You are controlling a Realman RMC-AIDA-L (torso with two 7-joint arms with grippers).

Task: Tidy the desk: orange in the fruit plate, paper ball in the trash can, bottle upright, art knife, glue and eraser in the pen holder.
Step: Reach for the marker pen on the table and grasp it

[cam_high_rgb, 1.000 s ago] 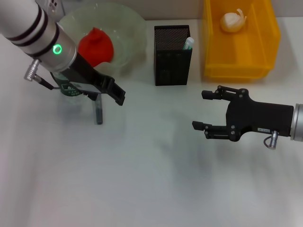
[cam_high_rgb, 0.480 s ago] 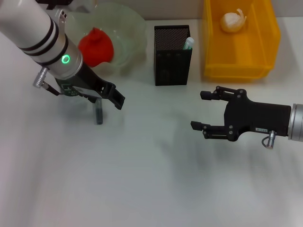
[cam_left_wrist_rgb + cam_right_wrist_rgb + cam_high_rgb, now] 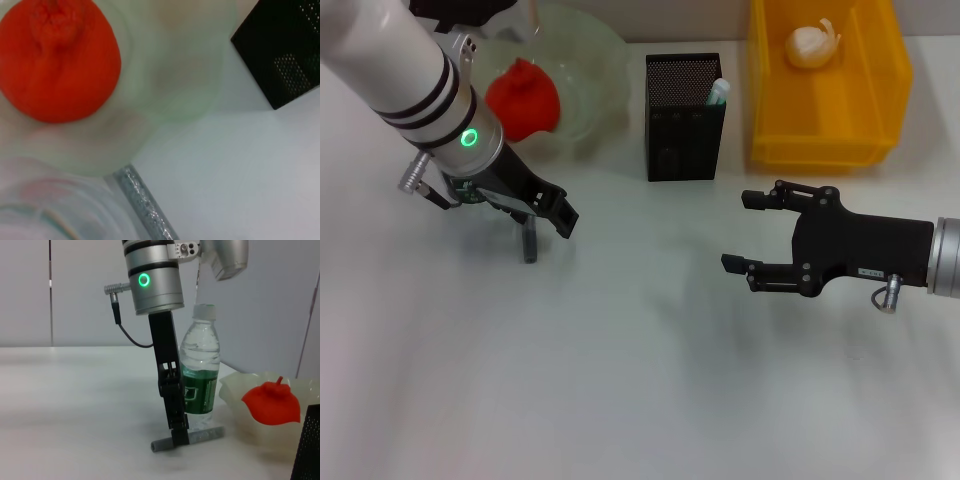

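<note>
Three jobs look finished as our left gripper [image 3: 542,212] descends, jaws apart, over the grey art knife [image 3: 528,240] near the tabletop's far-left corner: bottle [image 3: 200,367] upright beside it, orange [image 3: 523,97] in the fruit plate [image 3: 595,70], paper ball [image 3: 813,44] in the trash can [image 3: 825,140]. Our right gripper [image 3: 753,232] waits, spread wide. We cannot find the eraser.

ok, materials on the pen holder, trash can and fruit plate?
Pen holder: black perforated mesh, matte, probably metal. Trash can: bright yellow, smooth straight walls, looks like plastic. Fruit plate: pale green, translucent, wavy rim; plastic or glass, can't tell.
</note>
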